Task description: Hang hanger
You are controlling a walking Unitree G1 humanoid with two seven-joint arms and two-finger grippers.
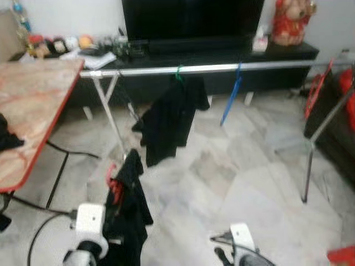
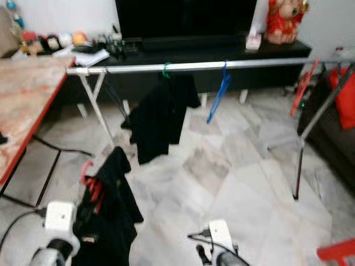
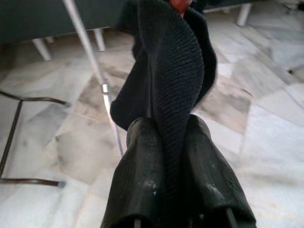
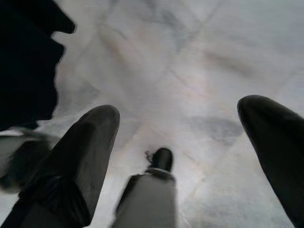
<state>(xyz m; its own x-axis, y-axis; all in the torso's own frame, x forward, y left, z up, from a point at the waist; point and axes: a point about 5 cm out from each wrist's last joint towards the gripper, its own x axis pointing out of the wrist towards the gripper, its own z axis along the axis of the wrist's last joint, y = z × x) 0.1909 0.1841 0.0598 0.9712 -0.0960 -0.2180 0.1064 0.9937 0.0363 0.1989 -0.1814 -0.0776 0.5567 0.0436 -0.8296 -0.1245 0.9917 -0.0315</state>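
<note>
My left gripper (image 3: 171, 142) is shut on a black knit garment (image 3: 171, 80) that hangs on a red hanger (image 1: 113, 185). The bundle (image 1: 128, 205) is held low over the floor, just ahead of my left wrist (image 1: 89, 227). Further ahead runs a silver clothes rail (image 1: 249, 67). On it hang another black garment (image 1: 169, 119) by a green hook (image 1: 178, 72) and a bare blue hanger (image 1: 232, 97). My right gripper (image 4: 180, 114) is open with nothing between its fingers, pointing down at the marble floor; its wrist (image 1: 241, 244) is low on the right.
A red-edged table (image 1: 33, 100) stands at the left, with dark metal legs under it. The rack's legs (image 1: 308, 166) spread at the right beside a dark sofa (image 1: 333, 133) and a red hanger (image 1: 316, 88). A black TV console (image 1: 288, 52) lies behind the rail.
</note>
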